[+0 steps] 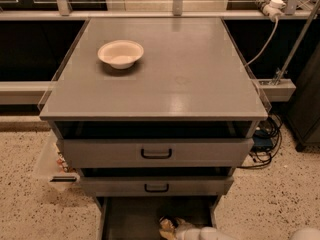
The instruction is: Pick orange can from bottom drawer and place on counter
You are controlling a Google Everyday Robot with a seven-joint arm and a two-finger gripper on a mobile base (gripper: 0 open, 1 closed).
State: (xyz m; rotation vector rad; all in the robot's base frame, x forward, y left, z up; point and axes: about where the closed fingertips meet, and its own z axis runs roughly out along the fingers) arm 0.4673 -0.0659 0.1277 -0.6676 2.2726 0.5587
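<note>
The bottom drawer [135,216] is pulled open at the foot of the grey cabinet, showing a dark flat floor. My gripper [186,230], pale and rounded, reaches into the drawer at the bottom edge of the camera view. A small coppery piece of the orange can [166,226] shows just left of the gripper, touching it; the rest is hidden by the gripper and the frame edge. The counter [200,79] is the broad grey top above.
A white bowl [120,53] sits on the counter's far left. Two grey-fronted drawers with black handles [156,154] hang slightly open above the bottom drawer. Cables and a power strip [267,5] lie to the right. A clear bin [52,166] stands on the speckled floor at left.
</note>
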